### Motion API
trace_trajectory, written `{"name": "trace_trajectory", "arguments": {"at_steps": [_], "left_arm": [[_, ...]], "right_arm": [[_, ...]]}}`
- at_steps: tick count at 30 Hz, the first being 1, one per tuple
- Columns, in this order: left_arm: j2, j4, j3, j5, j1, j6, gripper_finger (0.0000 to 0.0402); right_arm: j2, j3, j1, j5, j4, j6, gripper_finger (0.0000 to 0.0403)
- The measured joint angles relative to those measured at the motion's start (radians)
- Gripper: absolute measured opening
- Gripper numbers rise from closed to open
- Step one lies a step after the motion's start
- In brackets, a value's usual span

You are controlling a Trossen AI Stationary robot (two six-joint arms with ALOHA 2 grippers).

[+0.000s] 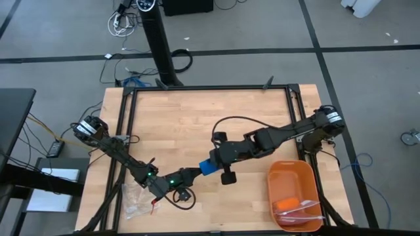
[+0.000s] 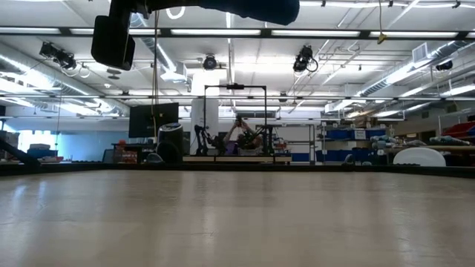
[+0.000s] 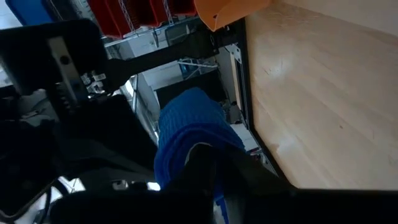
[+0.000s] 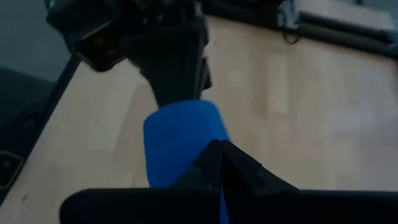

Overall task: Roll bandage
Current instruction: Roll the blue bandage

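Note:
The bright blue bandage (image 1: 208,166) is a short roll held in the air between my two grippers, above the middle of the wooden table near its front. My left gripper (image 1: 197,174) reaches it from the table's left and is shut on it. My right gripper (image 1: 216,162) reaches it from the right and is shut on it. The roll also shows in the left wrist view (image 3: 193,134) and in the right wrist view (image 4: 180,140). In the low view nothing rests on the table top, and only parts of the arms show at the top. My left gripper holds the roll's left end (image 3: 186,155) between its fingers (image 3: 233,171), coming about level from the table's left. The roll is lifted clear of the table. The gripper itself hides the far side of the hold. My right gripper holds the roll's right end (image 4: 199,146) between its fingers (image 4: 227,163), coming at a downward slant from the table's right and facing the left gripper. The roll is lifted clear of the table. The fingers hide how far back it reaches.
An orange plastic tray (image 1: 275,180) with an orange item and clear wrapping stands at the front right. A clear crinkly plastic bag (image 1: 136,200) lies at the front left by the left arm. A black frame (image 1: 197,90) borders the table.

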Motion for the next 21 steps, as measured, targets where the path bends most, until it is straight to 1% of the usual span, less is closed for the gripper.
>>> {"name": "trace_trajectory", "arguments": {"at_steps": [3, 8, 13, 16, 21], "left_arm": [[0.001, -0.003, 0.0, 0.007, 0.0, 0.017, 0.0017], [0.002, -0.013, -0.003, 0.01, 0.0, 0.016, 0.0017], [0.001, 0.008, 0.0, 0.003, -0.004, 0.017, 0.0017], [-0.001, 0.007, 0.0, 0.004, -0.005, 0.017, 0.0017], [-0.001, 0.005, 0.0, 0.018, -0.005, 0.02, 0.0017]], "right_arm": [[0.016, 0.001, -0.009, -0.018, -0.018, 0.002, 0.0005], [0.037, 0.002, -0.015, -0.017, -0.025, 0.0, 0.0003], [-0.003, 0.0, -0.012, 0.019, -0.021, -0.005, 0.0002], [-0.016, 0.0, -0.014, 0.026, 0.02, -0.007, 0.0002], [0.007, 0.0, -0.037, -0.028, 0.033, -0.009, 0.0003]]}}
